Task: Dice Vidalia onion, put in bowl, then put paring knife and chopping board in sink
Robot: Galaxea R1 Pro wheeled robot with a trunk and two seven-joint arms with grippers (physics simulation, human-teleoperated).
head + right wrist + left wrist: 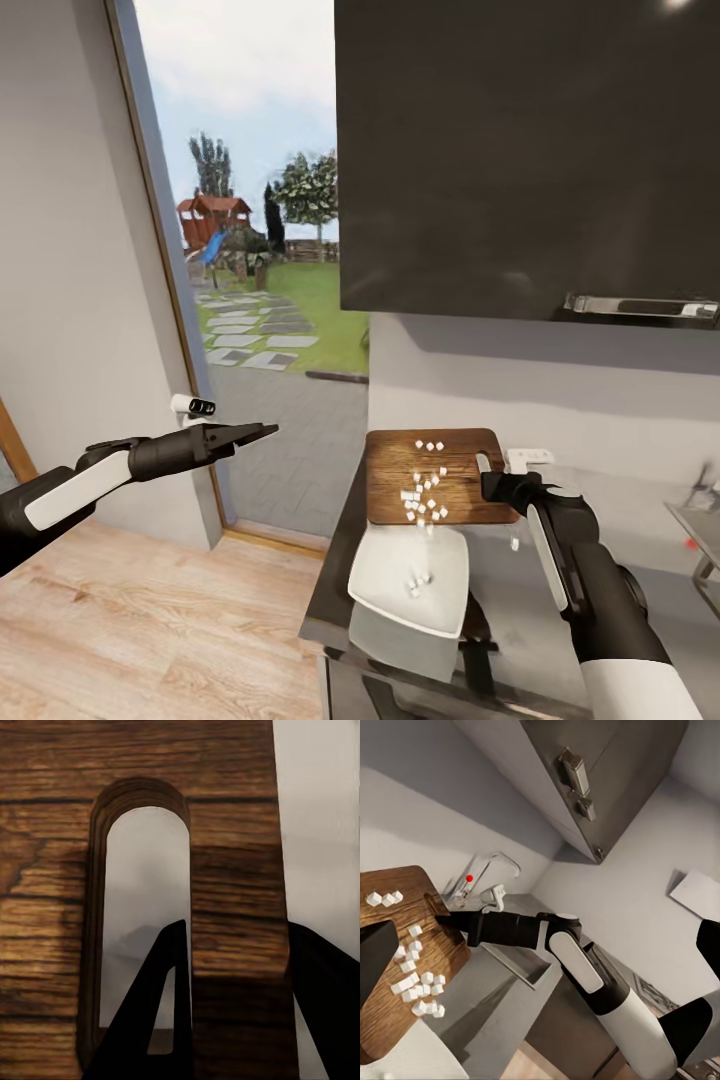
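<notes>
Out over the pale wood floor [150, 620], well apart from the countertop [520, 600], the left gripper [250, 433] hangs in the air with nothing between its dark fingers; they are spread wide open. Behind it stands a tall glass door [260, 250] giving onto a garden.

To that gripper's right, the chopping board [430, 490] is lifted and tilted above the bowl [410, 580], with white onion dice [425, 495] scattered down its face and bunched toward its lower edge. A few dice [415, 583] already lie in the white bowl, which sits on the countertop just under the board's lower edge.

The right gripper [490, 487] grips the board at its handle end. In the right wrist view one finger [161, 1012] passes through the slot hole and the other lies outside the board's [225, 870] end edge, so the strip of wood between slot and edge is pinched between them.

Beyond the right arm, in the left wrist view, the chrome tap [480, 874] with its red dot stands at the sink [521, 964].
</notes>
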